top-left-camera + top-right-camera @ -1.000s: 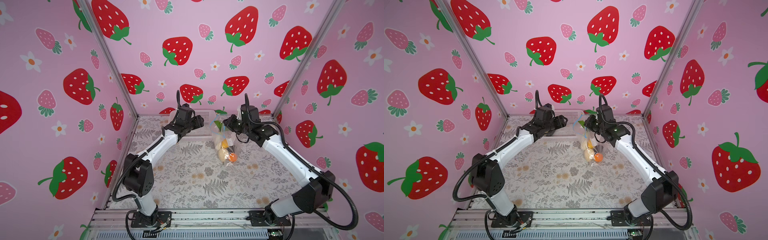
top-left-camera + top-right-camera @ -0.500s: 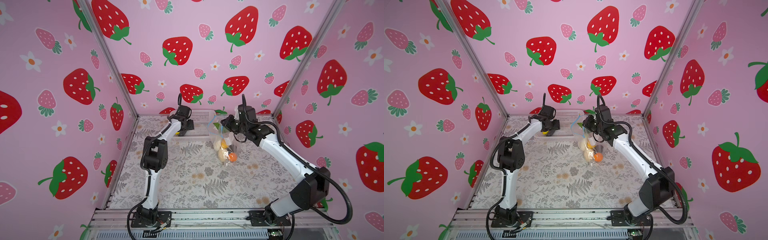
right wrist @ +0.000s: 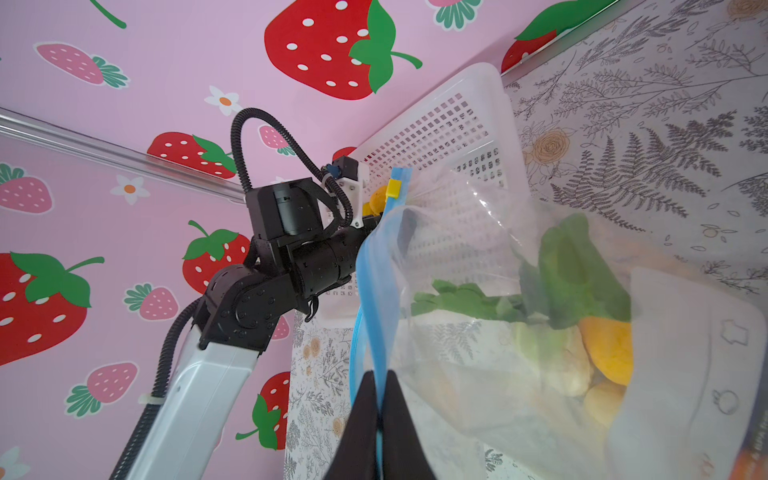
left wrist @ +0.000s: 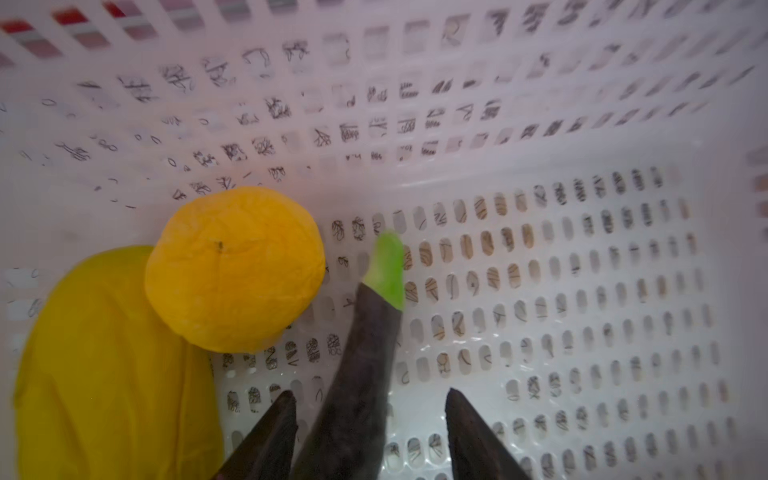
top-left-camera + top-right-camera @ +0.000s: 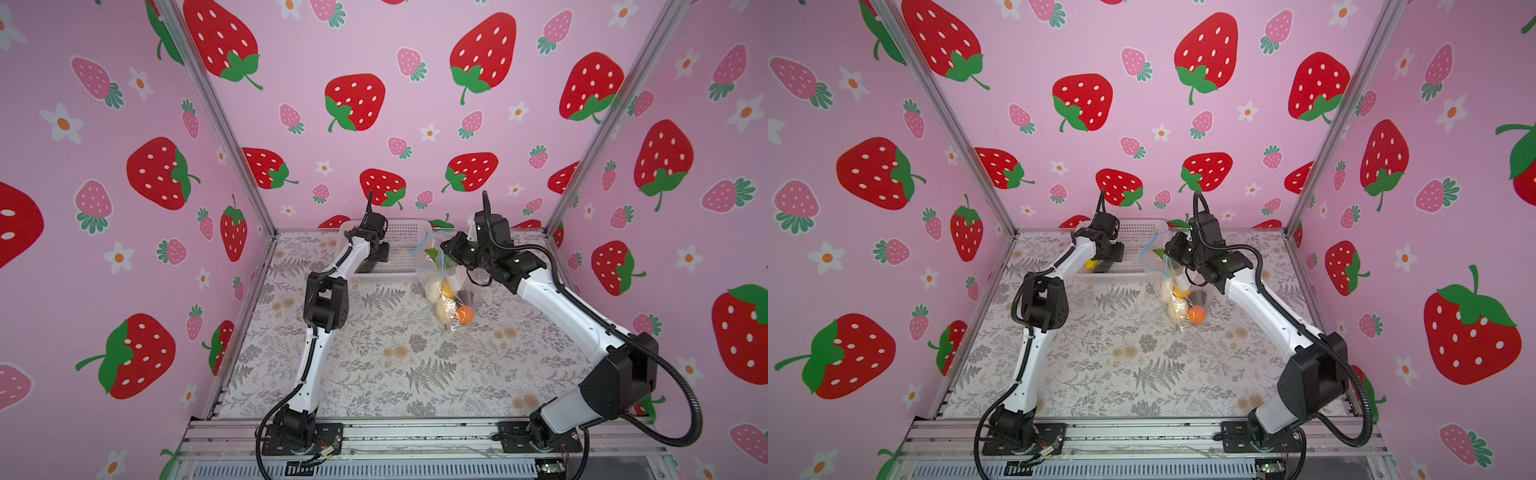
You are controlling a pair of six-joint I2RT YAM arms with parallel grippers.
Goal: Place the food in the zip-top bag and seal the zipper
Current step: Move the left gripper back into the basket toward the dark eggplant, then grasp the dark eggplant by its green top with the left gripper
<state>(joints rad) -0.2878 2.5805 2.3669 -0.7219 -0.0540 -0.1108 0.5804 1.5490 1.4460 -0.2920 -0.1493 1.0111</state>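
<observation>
The left gripper [image 4: 370, 395] reached into the white mesh basket [image 4: 540, 166], its jaws spread on either side of a dark eggplant [image 4: 365, 345] with a green stem, a gap showing along one side. An orange [image 4: 235, 270] lay just beside the eggplant, resting against a yellow piece [image 4: 104, 365] by the basket's wall. The right gripper [image 3: 379, 399] was pinched tight on the light-blue zipper [image 3: 370, 299], holding the zip-top bag [image 5: 440, 270] up with its mouth agape beside the basket's end, its lower end lying on the table [image 5: 374, 353]. Green leaves [image 3: 577, 266], pale pieces [image 5: 432, 291] and an orange ball [image 5: 465, 314] sat inside.
</observation>
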